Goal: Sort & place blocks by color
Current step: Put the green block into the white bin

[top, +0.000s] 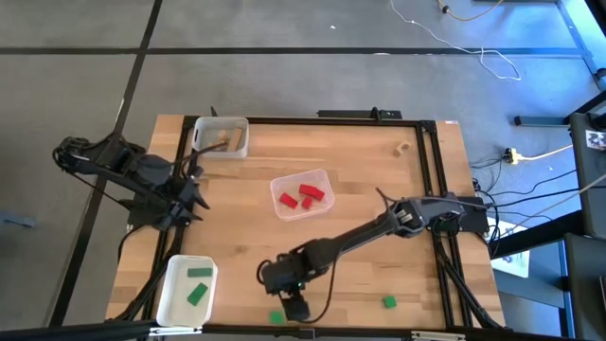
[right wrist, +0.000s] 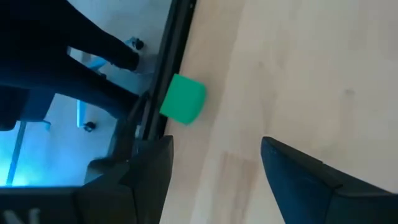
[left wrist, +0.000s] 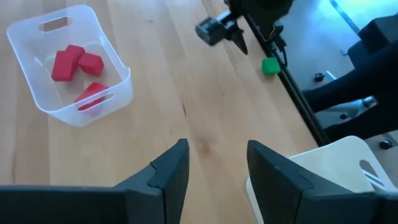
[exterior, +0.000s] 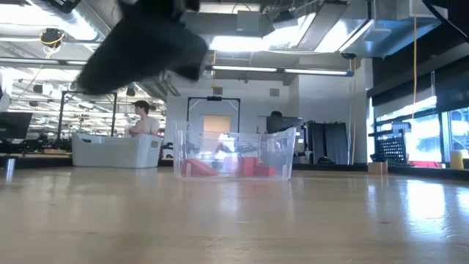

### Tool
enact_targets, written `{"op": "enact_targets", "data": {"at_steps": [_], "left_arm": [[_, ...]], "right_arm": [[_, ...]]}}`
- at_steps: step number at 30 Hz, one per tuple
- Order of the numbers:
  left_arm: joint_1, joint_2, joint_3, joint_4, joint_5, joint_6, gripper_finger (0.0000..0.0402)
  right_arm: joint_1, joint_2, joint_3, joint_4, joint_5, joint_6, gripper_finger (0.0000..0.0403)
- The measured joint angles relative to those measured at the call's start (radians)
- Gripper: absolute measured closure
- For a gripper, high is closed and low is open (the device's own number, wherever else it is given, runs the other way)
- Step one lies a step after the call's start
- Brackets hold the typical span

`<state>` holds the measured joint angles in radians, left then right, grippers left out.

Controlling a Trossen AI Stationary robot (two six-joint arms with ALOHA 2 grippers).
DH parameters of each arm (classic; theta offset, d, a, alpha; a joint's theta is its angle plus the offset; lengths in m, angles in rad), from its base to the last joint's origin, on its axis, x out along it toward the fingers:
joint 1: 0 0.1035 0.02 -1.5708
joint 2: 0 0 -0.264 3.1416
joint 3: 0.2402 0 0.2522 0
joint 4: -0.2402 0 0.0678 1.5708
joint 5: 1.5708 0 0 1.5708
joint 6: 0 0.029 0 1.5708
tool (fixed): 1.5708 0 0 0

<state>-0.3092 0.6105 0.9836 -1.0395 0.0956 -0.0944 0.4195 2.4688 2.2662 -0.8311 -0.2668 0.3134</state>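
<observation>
**Reaching for the green block at the near edge**

We read this as the pick-up step for one of the two green blocks not yet sorted. Our right gripper (top: 295, 310) hangs low over the near edge of the worktop (top: 360, 170), its jaws spread wide with nothing between them. The green block (right wrist: 183, 99) we are after lies hard against the dark frame rail at that edge, just ahead of the jaws and off to one side of their gap rather than centred in it. In the high view it shows as a small green spot (top: 276, 317) right beside the gripper.

A second loose green block (top: 388, 302) sits farther along the same near edge, toward the right corner. Two green blocks already lie in the white tray (top: 170, 301) at the near left corner, and the red blocks (top: 301, 195) are gathered in the clear tray (top: 282, 182) near the middle of the worktop. A third tray (top: 237, 144) stands at the far left corner; what it holds we cannot make out.

Our left gripper (left wrist: 214, 168) waits by the left edge, jaws parted and holding nothing.

The next move, as we judge it, calls for shifting the right jaws sideways until the block sits between them, then descending and closing. The rail leaves little room on that side, so one finger may catch it.
</observation>
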Motion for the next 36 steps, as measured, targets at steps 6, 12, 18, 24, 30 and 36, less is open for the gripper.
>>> {"op": "enact_targets", "data": {"at_steps": [6, 12, 18, 24, 30, 36], "left_arm": [[0.000, -0.005, 0.000, -0.036, 0.000, 0.000, 0.0249], [0.000, -0.005, 0.000, -0.053, 0.000, 0.002, 0.0249], [0.000, -0.005, 0.000, -0.053, 0.000, 0.026, 0.0249], [0.000, -0.005, 0.000, -0.052, 0.000, 0.027, 0.0249], [0.000, -0.005, 0.000, -0.052, 0.000, 0.027, 0.0249], [0.000, -0.005, 0.000, -0.052, 0.000, 0.026, 0.0249]], "right_arm": [[0.025, 0.073, 0.000, 0.148, 0.004, 0.085, 0.0160], [0.046, 0.098, 0.000, 0.235, 0.012, 0.146, 0.0160], [0.066, 0.099, 0.000, 0.241, 0.065, 0.210, 0.0160], [0.093, 0.099, 0.000, 0.241, 0.191, 0.210, 0.0160], [0.104, 0.099, 0.000, 0.241, 0.209, 0.224, 0.0160], [0.111, 0.104, 0.001, 0.247, 0.247, 0.280, 0.0160]]}}
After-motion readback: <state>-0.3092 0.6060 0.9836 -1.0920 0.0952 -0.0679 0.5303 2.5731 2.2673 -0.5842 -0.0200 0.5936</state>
